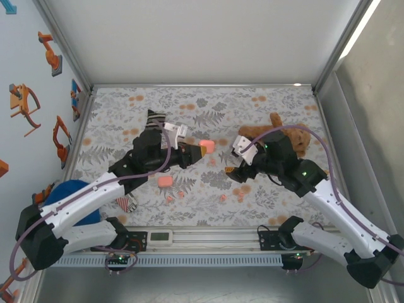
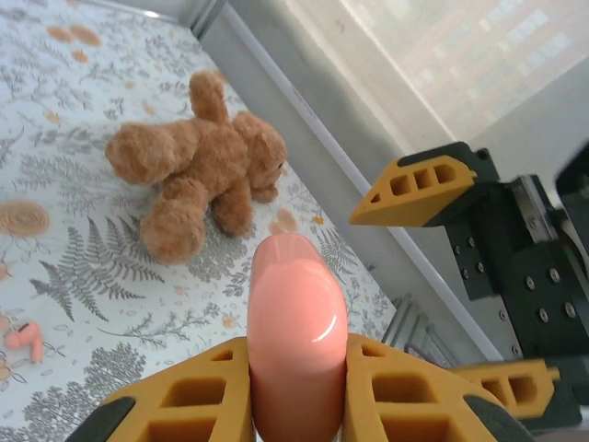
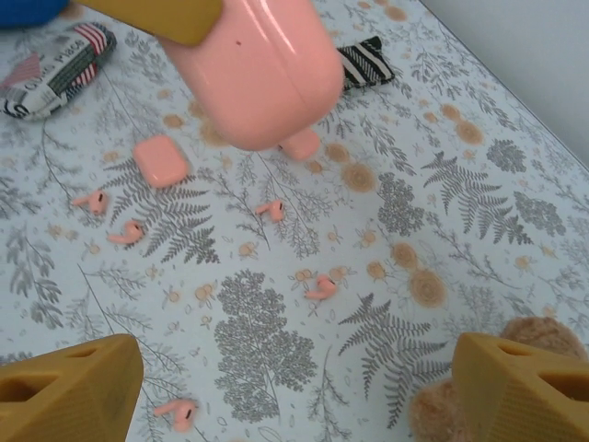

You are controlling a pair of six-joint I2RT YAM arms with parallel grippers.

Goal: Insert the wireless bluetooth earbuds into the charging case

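My left gripper (image 1: 201,149) (image 2: 296,354) is shut on a salmon-pink charging case (image 1: 207,146) (image 2: 296,313) (image 3: 253,69), held in the air over the middle of the floral cloth. A second pink case (image 1: 165,181) (image 3: 160,161) lies flat on the cloth. Several tiny pink earbuds (image 3: 322,287) (image 3: 271,209) (image 3: 127,233) lie scattered on the cloth (image 3: 276,350), one (image 3: 177,412) close to my right gripper's left finger. My right gripper (image 1: 235,163) (image 3: 294,396) hangs open above them, just right of the held case, with nothing between its fingers.
A brown teddy bear (image 1: 284,136) (image 2: 198,175) lies at the right, beside my right gripper. Striped socks (image 1: 154,118) (image 3: 363,60) lie at the back, and another (image 1: 129,203) at the front left. A blue object (image 1: 69,189) sits at the left edge.
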